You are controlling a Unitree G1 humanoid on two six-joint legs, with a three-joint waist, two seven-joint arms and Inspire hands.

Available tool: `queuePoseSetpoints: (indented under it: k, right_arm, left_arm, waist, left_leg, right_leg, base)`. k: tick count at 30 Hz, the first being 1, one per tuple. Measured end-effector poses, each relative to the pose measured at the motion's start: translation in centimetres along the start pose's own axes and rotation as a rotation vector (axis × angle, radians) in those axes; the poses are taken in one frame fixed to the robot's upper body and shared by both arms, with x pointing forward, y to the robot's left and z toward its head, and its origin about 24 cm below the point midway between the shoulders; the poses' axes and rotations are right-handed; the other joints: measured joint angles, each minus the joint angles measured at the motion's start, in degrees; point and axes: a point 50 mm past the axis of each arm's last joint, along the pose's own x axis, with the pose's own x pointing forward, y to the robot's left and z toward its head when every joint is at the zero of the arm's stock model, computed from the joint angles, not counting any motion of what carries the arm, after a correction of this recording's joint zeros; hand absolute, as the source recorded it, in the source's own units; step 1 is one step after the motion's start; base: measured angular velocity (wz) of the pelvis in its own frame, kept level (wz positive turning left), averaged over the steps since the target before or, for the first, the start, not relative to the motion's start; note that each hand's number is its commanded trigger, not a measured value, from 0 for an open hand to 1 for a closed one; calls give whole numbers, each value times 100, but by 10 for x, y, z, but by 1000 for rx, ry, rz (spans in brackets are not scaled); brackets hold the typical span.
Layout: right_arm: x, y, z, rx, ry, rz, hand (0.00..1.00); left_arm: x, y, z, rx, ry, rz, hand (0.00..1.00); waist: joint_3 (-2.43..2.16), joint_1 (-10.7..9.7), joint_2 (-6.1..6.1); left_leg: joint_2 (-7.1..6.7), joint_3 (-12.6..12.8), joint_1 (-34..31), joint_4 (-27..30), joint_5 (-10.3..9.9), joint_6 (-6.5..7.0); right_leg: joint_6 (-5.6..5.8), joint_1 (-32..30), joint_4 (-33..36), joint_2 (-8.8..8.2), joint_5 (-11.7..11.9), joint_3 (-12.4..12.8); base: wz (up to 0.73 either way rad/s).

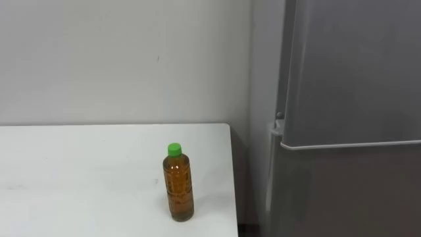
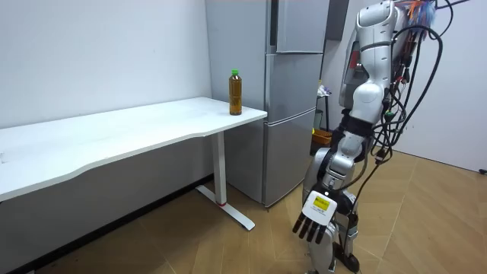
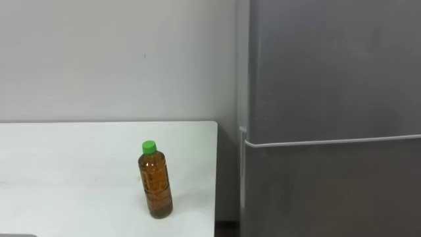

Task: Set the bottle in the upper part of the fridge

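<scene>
A clear bottle (image 1: pixel 178 184) of amber drink with a green cap stands upright near the right end of the white table (image 1: pixel 79 178), close to its front edge. Right of the table stands the grey fridge (image 1: pixel 355 171), with its upper door (image 1: pixel 355 66) and its lower door both closed. In the room view I stand on the floor a step or two from the fridge (image 2: pixel 293 99), on the room view's right, facing it and the table. My left hand (image 2: pixel 313 221) hangs low at my side with straight fingers, holding nothing, far from the bottle (image 2: pixel 236 93).
A narrow gap separates the table's right edge from the fridge. The plain wall (image 1: pixel 131 59) runs behind the table. Wooden floor (image 2: pixel 228 251) lies open between me and the table.
</scene>
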Motion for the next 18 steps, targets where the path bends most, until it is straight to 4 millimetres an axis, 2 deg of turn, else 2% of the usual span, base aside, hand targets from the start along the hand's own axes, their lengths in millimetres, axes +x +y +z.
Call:
queuePoseSetpoints:
  k: [8,18]
  right_arm:
    - [1,2,4,-65,-3,-7,0]
    - [1,2,4,-72,-5,-10,0]
  left_arm:
    - [1,-1,3,127,0,-3,0]
    - [0,-2,-4,121,44,-3,0]
  waist:
    - [10,8,-1]
    - [11,4,-22]
  left_leg:
    - [0,-11,50,-15,0,0]
    - [1,0,75,-15,-58,-13]
  right_leg:
    - [1,51,-9,3,-1,1]
    - [11,81,-30,6,-19,-7]
  base:
    - [0]
    - [0]
